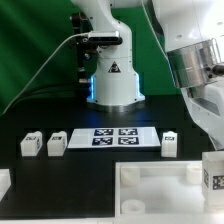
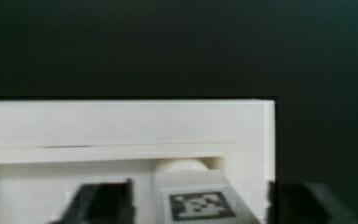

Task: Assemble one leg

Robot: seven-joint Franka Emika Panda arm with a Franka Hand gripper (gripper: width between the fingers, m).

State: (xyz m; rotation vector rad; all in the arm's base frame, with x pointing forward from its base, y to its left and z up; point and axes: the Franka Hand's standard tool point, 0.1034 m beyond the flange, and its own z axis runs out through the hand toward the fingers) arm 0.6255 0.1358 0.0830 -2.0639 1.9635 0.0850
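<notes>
In the wrist view a leg, a white block with a square tag on its face, stands between my gripper's dark fingers. A strip of white shows on each side of it, so the jaws stand open around it. Behind it lies the large white tray-like part, with a round corner socket just past the leg. In the exterior view the leg is under my gripper, at the right end of the tray-like part.
Three more legs stand on the black table: two at the exterior view's left and one at its right. The marker board lies between them. A white part shows at the left edge.
</notes>
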